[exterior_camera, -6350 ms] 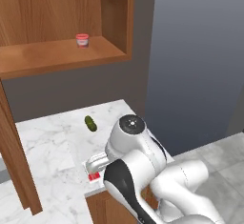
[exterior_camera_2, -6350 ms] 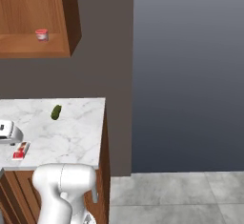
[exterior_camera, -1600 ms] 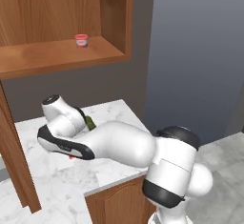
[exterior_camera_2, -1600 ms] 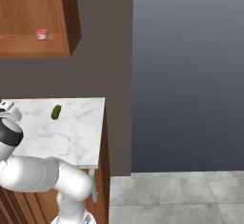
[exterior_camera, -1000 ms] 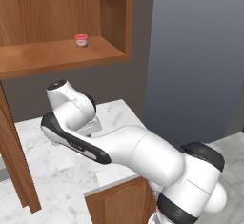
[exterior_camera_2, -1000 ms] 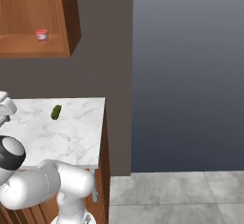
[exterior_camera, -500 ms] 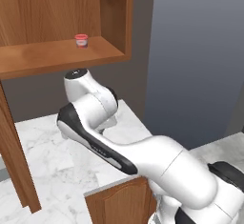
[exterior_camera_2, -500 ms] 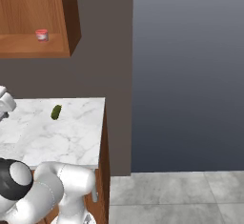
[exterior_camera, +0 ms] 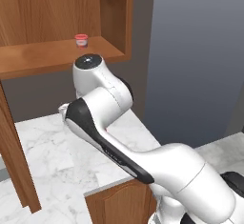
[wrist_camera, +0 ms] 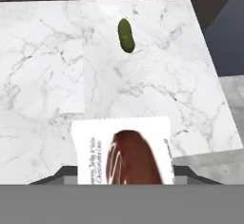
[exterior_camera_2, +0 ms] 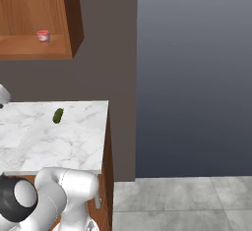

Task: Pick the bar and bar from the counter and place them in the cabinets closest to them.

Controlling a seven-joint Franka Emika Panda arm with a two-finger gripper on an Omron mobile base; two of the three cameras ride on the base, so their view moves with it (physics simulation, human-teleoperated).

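Note:
A white wrapped bar (wrist_camera: 122, 155) with a dark red patch sits between my gripper's (wrist_camera: 122, 176) jaws, which are shut on it. The hand view looks down from well above onto the white marble counter (wrist_camera: 157, 99), so the bar hangs clear of it. In the left base view my arm rises in a tall arc over the counter (exterior_camera: 43, 147), its wrist level with the shelf of the open wooden wall cabinet (exterior_camera: 52, 56). The arm hides the hand there. The right base view shows the same cabinet (exterior_camera_2: 29, 48) at the upper left.
A small red jar (exterior_camera: 81, 40) (exterior_camera_2: 43, 36) stands on the cabinet shelf near its right end. A green pickle-like oval (wrist_camera: 126, 35) (exterior_camera_2: 58, 115) lies on the counter toward the back right. A wooden post (exterior_camera: 14, 156) stands at the counter's left.
My arm has swung upward from low over the counter to shelf height, carrying the bar up. Jar and pickle have not moved.

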